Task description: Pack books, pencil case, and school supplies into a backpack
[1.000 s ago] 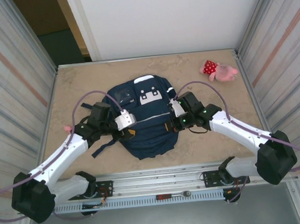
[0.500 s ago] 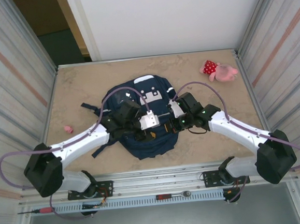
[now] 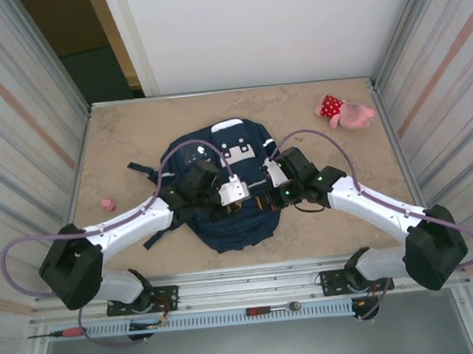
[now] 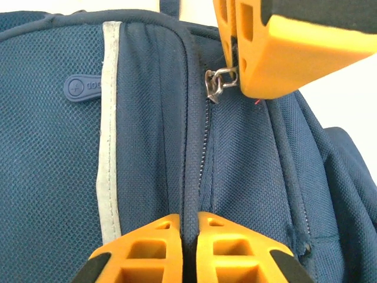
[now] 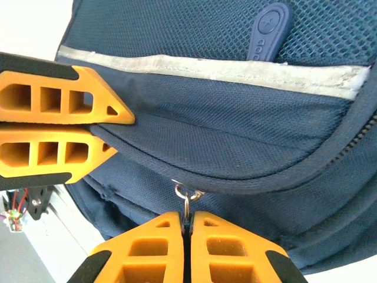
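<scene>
On the backpack (image 3: 224, 223), which lies on the surface (image 3: 127, 136), the left fingers (image 4: 147, 247) have just snapped together on the fold (image 4: 189, 147) beside its zip. The right fingers (image 5: 147, 247) stay clamped on the zipper pull (image 5: 185, 193), so the zip looks ready to run.

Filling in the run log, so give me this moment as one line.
backpack: flat on table | left gripper: jaws shut on fabric fold | right gripper: jaws shut on zipper pull

Navy backpack (image 3: 224, 231) on a mottled beige desk (image 3: 127, 136).
Its cloth carries white patches and a pale grey stripe (image 4: 109, 130); my left hand (image 4: 188, 218) and right hand (image 5: 186, 219) are orange edged black, the zip ring (image 5: 181, 190) silver; at two o'clock, a pink plush toy (image 3: 344, 111) in white-dotted red.
</scene>
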Controlling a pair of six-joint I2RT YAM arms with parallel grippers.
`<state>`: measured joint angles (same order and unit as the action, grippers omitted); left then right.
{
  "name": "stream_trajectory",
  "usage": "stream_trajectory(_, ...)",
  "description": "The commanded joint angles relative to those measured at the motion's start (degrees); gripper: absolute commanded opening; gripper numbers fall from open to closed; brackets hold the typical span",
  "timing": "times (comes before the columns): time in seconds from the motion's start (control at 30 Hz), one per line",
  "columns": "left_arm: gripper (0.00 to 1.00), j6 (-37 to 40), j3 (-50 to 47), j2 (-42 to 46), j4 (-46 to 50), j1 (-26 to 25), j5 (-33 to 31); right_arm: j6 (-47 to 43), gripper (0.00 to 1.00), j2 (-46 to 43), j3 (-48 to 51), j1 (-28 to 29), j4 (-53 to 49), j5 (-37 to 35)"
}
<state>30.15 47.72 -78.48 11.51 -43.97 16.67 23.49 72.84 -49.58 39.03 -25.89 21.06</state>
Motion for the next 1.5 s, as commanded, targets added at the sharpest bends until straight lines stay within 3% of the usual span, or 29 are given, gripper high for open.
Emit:
stream_trajectory(0.0,0.04,0.69,-2.98,3.7,3.19,2.14,3.94,0.95,0.0,-0.5,0.82,0.15,1.68,1.74)
stream_trajectory(0.27,0.03,7.65,-6.22,11.18,10.91,9.27,9.87,1.5,0.0,-3.01,2.04,-1.59,-0.53,0.14)
stream_trajectory(0.6,0.08,13.28,-6.74,13.14,11.47,17.23,15.02,6.94,0.0,-1.44,2.44,8.46,7.2,-3.04)
stream_trajectory(0.67,0.14,14.19,-6.04,12.73,11.45,18.12,15.84,8.46,0.0,-1.14,3.14,8.79,9.92,-2.74)
stream_trajectory(0.87,0.5,11.59,-3.27,14.29,14.54,16.54,19.65,6.46,0.0,0.49,1.95,6.06,8.37,-0.54)
stream_trajectory(1.07,0.7,7.46,-3.61,13.97,10.51,5.35,9.28,4.34,0.0,0.17,1.29,4.34,6.22,1.15)
stream_trajectory(1.3,0.67,4.59,0.57,4.94,3.13,1.25,3.96,4.07,0.0,-0.22,1.46,4.26,6.3,1.32)
stream_trajectory(1.47,0.51,4.35,2.85,0.05,-0.14,1.08,3.8,4.06,0.0,-1.05,1.68,4.15,5.58,-0.18)
